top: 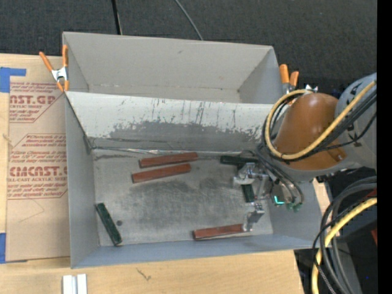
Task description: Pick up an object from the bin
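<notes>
Camera view: one view, looking down into the bin (78,182); the arm (343,133) comes in from the right
Arm: orange cover (309,130) on the wrist, over the bin's right wall; looped cables (288,112) around the cover
Gripper: the gripper (249,196) is low over the right part of the bin floor; its fingers (253,216) are spread apart, one towards the back and one towards the front
Thing at gripper: a short dark green piece (247,192) shows in the gap between the spread fingers; whether either finger touches it cannot be told
Nearest neighbour: a reddish-brown bar (217,231) lies flat along the front of the floor; its right end is just beside the front finger; contact cannot be told
Back right: a dark green stick (236,160) lies at the foot of the back wall, near the gripper
Back centre: two more reddish-brown bars lie near each other, almost parallel; upper bar (168,160); lower bar (160,174); both well apart from the gripper
Front left: a dark green bar (108,224) lies at a slant in the corner, well apart from everything else
</notes>
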Robot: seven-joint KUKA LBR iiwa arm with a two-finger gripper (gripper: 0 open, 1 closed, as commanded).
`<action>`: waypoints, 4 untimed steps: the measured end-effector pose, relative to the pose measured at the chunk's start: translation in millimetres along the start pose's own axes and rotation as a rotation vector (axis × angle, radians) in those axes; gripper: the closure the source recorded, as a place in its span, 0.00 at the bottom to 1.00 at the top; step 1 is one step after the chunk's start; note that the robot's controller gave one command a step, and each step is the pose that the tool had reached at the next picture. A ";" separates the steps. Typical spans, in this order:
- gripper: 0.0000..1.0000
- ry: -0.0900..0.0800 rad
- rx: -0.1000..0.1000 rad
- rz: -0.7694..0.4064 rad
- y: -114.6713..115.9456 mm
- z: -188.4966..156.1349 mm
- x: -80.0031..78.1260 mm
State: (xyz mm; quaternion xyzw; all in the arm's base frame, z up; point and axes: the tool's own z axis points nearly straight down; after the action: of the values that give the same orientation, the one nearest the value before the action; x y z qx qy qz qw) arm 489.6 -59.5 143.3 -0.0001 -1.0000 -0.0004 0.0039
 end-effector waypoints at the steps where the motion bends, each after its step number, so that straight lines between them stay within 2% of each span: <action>1: 0.00 -0.007 0.001 -0.001 0.1 -3.7 -2.0; 2: 1.00 -0.007 0.001 -0.179 -19.1 65.4 4.3; 3: 0.00 -0.043 0.004 -0.177 -17.7 66.3 -3.5; 4: 0.00 -0.042 0.004 -0.178 -17.7 66.4 -3.4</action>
State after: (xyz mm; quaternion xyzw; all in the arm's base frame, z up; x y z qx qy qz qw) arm 492.5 -77.1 76.9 0.0887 -0.9959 0.0013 -0.0174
